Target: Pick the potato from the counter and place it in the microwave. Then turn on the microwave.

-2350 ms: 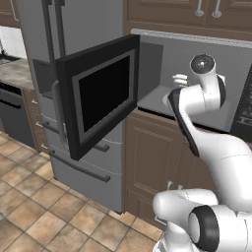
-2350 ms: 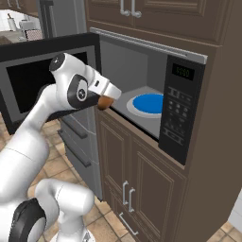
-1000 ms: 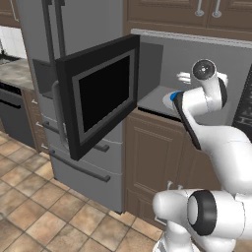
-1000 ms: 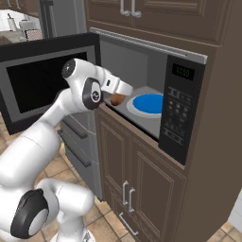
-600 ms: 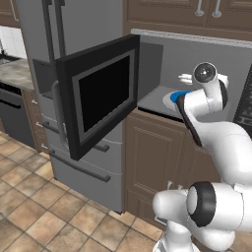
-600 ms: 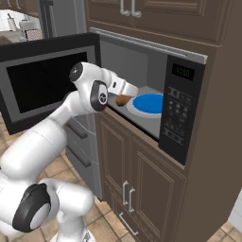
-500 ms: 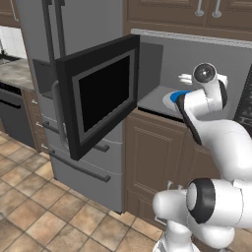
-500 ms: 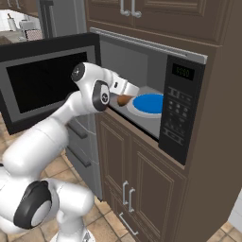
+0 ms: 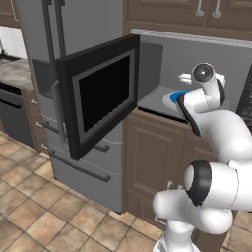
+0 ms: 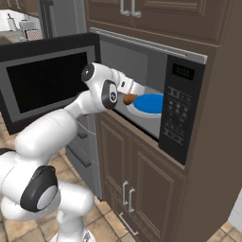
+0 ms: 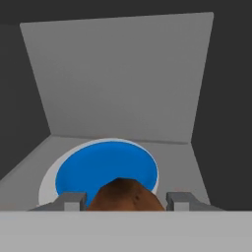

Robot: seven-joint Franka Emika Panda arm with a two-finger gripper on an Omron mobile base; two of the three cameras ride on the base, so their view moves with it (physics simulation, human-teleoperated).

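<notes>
The black microwave (image 10: 182, 108) stands with its door (image 10: 45, 78) swung wide open to the left. A blue plate (image 10: 149, 103) lies on its grey floor. My gripper (image 10: 131, 98) reaches into the opening and is shut on the brown potato (image 10: 129, 99), held just over the plate's near rim. In the hand view the potato (image 11: 125, 196) sits between the two fingertips (image 11: 71, 201), with the blue plate (image 11: 106, 167) right beyond it and the grey back wall behind. In the left base view the microwave door (image 9: 101, 96) hangs open and my arm hides the potato.
The button panel (image 10: 176, 113) is at the right of the microwave opening. Brown cabinet doors (image 10: 137, 184) sit below it, more cabinets above. A grey fridge (image 9: 74, 29) stands behind the open door. Tiled floor (image 9: 34, 211) lies to the left.
My gripper has carried the potato further into the microwave, from the front of the opening to the edge of the blue plate. The grip has not changed.
</notes>
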